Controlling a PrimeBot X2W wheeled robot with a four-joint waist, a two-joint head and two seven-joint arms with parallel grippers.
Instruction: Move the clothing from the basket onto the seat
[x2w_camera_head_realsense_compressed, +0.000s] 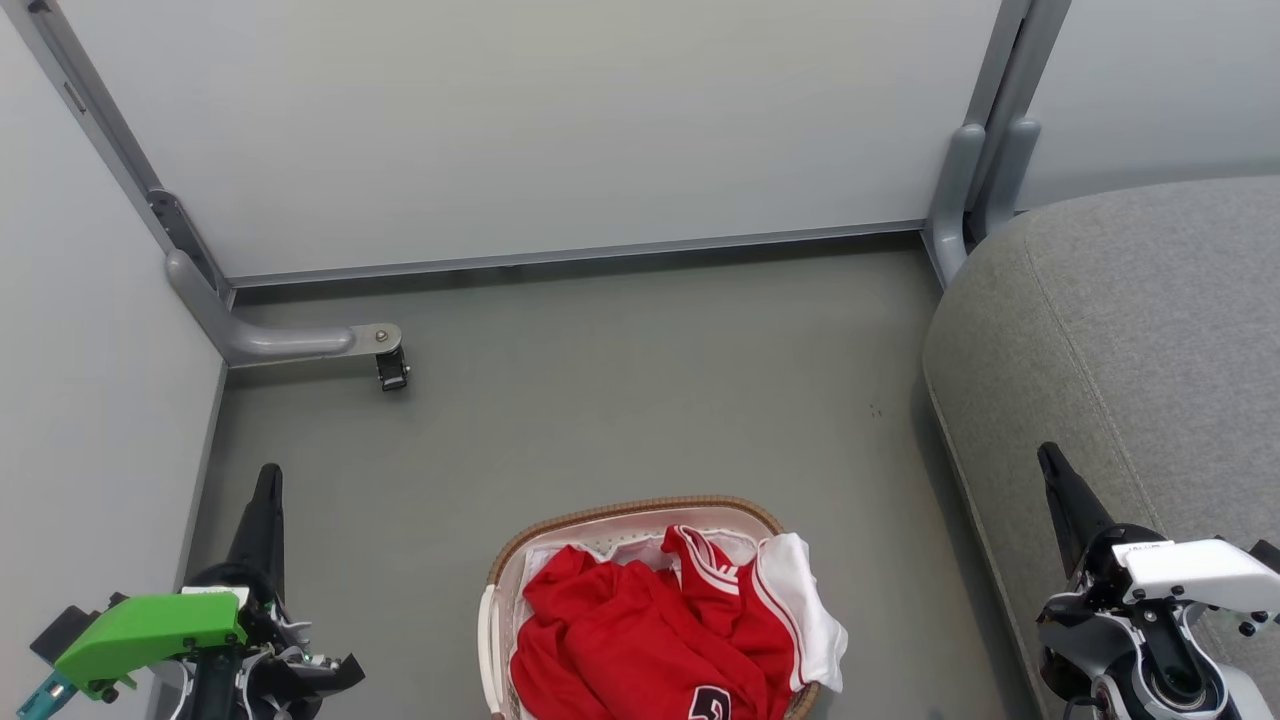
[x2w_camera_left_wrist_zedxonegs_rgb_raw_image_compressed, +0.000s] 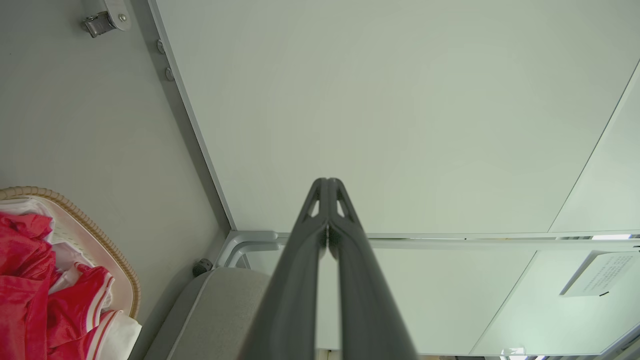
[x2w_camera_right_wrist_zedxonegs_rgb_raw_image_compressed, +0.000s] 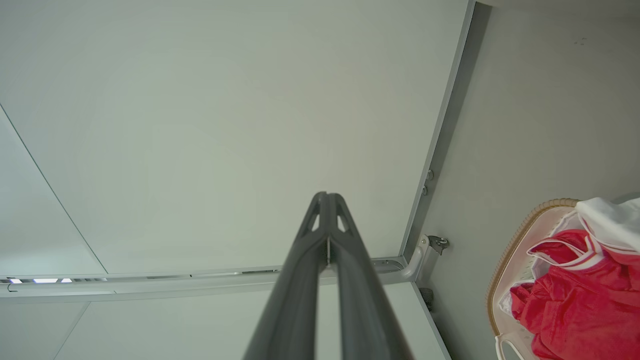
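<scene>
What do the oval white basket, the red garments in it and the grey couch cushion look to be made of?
Oval white basket: perforated matte plastic; brown woven rim, possibly wicker.
Red garments: soft, slightly glossy fabric, perhaps polyester; crumpled in folds.
Grey couch cushion: matte woven upholstery with a stitched seam.

Clothing (x2w_camera_head_realsense_compressed: 620, 630) lies heaped in the basket (x2w_camera_head_realsense_compressed: 640, 503), which stands on the floor (x2w_camera_head_realsense_compressed: 620, 400) at near centre. The seat (x2w_camera_head_realsense_compressed: 1150, 330) is to the basket's right, apart from it. A wall panel (x2w_camera_head_realsense_compressed: 550, 130) stands behind both.

A lab-like test bay: pale partition panels (x2w_camera_head_realsense_compressed: 520, 130) on grey wheeled frames (x2w_camera_head_realsense_compressed: 280, 343), grey floor (x2w_camera_head_realsense_compressed: 640, 400)
</scene>
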